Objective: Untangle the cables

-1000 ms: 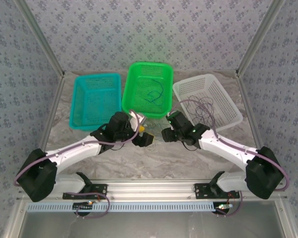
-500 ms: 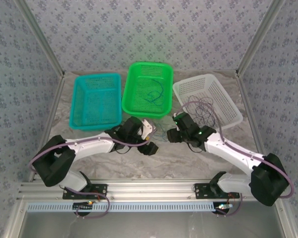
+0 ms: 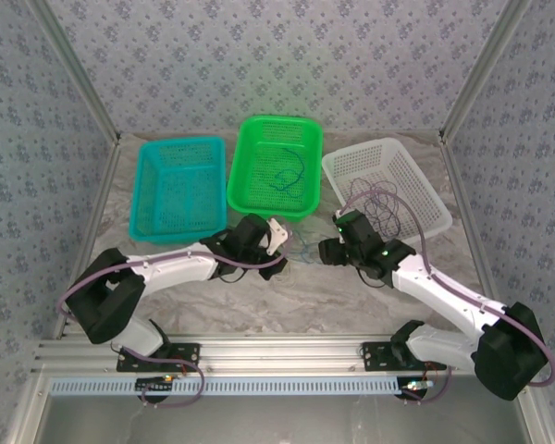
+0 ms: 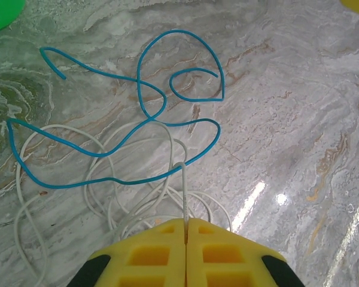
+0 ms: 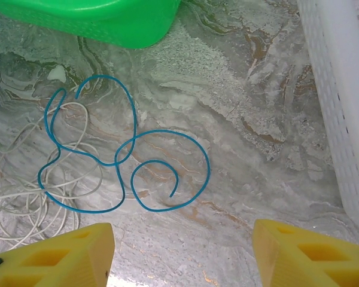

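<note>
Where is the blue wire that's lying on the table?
In the top view the blue wire lies between the left claw and the right claw, just below the green basket, tangled with the white wire.

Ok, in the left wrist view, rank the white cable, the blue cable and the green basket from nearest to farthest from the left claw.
1. White cable: pinched in the shut left claw, bottom centre.
2. Blue cable: looped just beyond it, mid-frame.
3. Green basket: far upper-left corner.
</note>
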Robot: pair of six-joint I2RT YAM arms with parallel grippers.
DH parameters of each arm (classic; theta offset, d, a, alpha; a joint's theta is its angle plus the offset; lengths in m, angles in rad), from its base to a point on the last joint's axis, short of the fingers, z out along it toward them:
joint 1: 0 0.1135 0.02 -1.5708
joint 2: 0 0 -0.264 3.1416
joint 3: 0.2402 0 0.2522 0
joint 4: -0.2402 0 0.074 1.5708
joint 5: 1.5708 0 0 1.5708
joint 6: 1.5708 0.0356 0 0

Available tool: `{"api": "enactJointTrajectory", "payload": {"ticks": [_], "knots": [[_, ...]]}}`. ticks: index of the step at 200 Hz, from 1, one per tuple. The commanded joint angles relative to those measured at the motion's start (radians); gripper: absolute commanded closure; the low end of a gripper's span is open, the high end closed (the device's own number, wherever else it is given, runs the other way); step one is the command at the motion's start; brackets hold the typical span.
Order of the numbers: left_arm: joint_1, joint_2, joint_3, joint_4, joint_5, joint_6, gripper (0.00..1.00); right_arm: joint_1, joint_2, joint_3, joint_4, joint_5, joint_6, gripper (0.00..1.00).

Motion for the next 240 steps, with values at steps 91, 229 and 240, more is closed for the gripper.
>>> {"api": "enactJointTrajectory", "payload": {"ticks": [91, 229, 240], "knots": [[0.003, -0.304, 0.073, -0.048, 0.01, -0.012, 1.0, 0.124, -0.077, -0.09, 0.273, -0.015, -0.062, 0.12], [0.004, -0.467, 0.074, 0.067, 0.008, -0.109, 1.0, 0.172, 0.225, 0.013, 0.47, 0.13, 0.168, 0.17], [0.005, -0.494, 0.079, 0.063, -0.002, -0.106, 1.0, 0.179, 0.241, 0.027, 0.458, 0.136, 0.172, 0.17]]}}
